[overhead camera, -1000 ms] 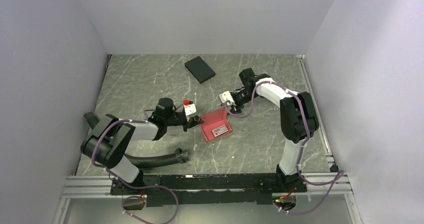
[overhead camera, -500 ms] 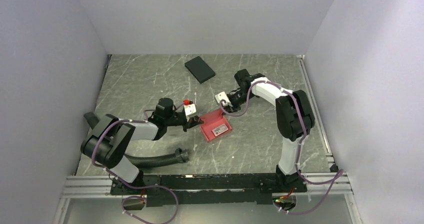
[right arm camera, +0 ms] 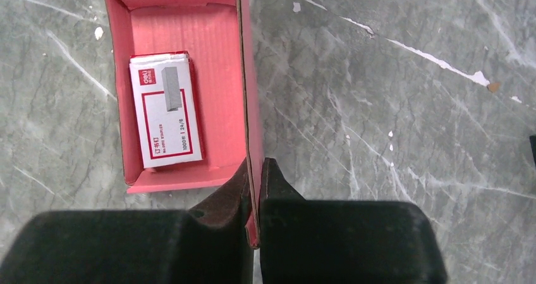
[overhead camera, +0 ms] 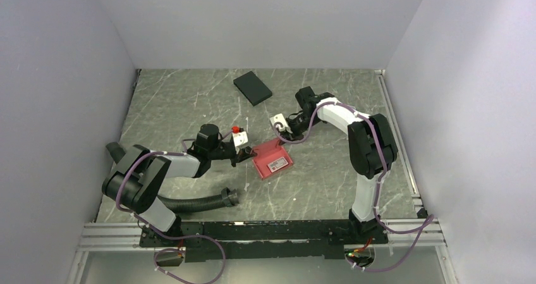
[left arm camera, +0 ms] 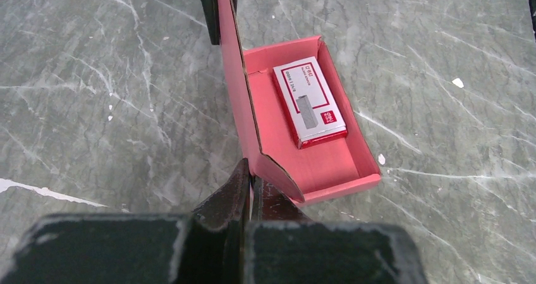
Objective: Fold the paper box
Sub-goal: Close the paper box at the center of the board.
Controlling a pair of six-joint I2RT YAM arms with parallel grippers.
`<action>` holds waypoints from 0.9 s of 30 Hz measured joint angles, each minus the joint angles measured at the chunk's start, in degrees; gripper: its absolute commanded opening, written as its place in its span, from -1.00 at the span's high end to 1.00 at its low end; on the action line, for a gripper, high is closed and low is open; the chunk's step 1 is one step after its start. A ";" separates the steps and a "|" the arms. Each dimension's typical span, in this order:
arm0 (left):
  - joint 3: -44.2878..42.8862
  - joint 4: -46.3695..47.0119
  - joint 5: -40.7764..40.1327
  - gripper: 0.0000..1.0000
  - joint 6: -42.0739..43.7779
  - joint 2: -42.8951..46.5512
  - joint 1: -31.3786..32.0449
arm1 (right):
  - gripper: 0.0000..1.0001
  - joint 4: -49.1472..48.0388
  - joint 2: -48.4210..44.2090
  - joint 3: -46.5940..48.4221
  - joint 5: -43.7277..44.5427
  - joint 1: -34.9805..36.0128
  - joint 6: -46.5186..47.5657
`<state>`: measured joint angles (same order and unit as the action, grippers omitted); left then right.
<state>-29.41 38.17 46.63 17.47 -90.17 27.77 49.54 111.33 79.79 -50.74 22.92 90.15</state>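
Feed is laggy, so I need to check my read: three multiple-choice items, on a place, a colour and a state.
1. Where is the small carton? A on bare table; B inside the paper box; C between gripper fingers.
2. Colour of the flat box at the far side of the table? A black; B white; C blue.
3. The right gripper is: A open; B shut on the paper box's upright panel; C shut on the carton.
Key: B, it lies on the box floor; A, plainly black; B, it pinches the red panel's edge.
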 measured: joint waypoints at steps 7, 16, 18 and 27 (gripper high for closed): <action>-0.11 -0.09 -0.17 1.00 0.48 0.00 0.04 | -0.34 1.03 0.13 1.38 1.16 0.55 -2.19; -0.11 -0.28 -0.17 1.00 1.31 0.02 0.09 | -0.36 8.70 -3.80 2.69 1.29 -4.17 2.84; -0.11 -0.31 -0.15 1.00 1.33 0.02 0.09 | -0.17 9.77 -5.40 2.80 1.44 -5.31 3.30; -0.11 -0.35 -0.15 1.00 1.33 0.13 0.11 | 0.32 2.71 -7.69 2.86 2.40 -7.13 -7.28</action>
<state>-29.52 37.82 46.48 18.81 -90.04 27.88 52.25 103.63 82.65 -48.34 15.79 82.87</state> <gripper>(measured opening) 0.022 0.355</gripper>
